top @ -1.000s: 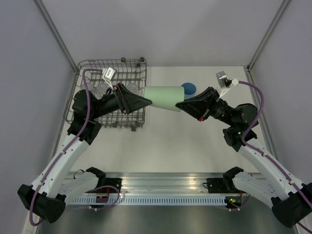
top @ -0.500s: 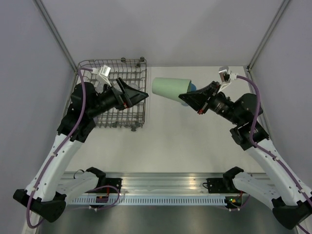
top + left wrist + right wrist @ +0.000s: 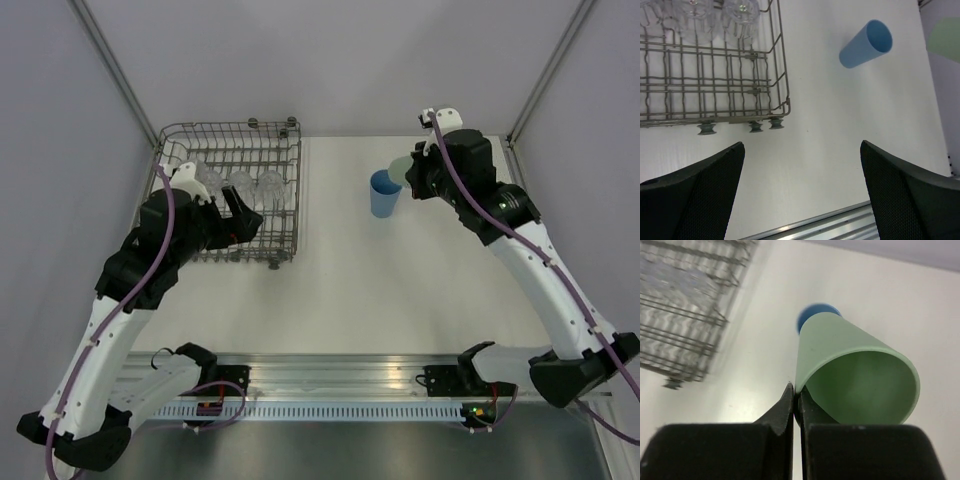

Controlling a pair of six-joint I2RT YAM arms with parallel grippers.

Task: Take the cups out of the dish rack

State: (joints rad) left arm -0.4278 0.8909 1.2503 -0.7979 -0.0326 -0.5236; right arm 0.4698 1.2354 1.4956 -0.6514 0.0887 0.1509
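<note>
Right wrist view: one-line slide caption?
Right pincer pinches the green cup by its rim, blue cup behind it, dish rack at left.

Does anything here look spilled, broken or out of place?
Nothing looks spilled or broken. The one odd sight is the green cup, pinched by its rim in the right hand and held off the table near the upright blue cup. The clear cups sit in the dish rack.

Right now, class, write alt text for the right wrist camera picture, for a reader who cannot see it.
The right gripper pinches the rim of a green cup, whose open mouth faces the camera. Behind it, part of a blue cup peeks out against the white table, and a blurred wire dish rack fills the upper left.
</note>
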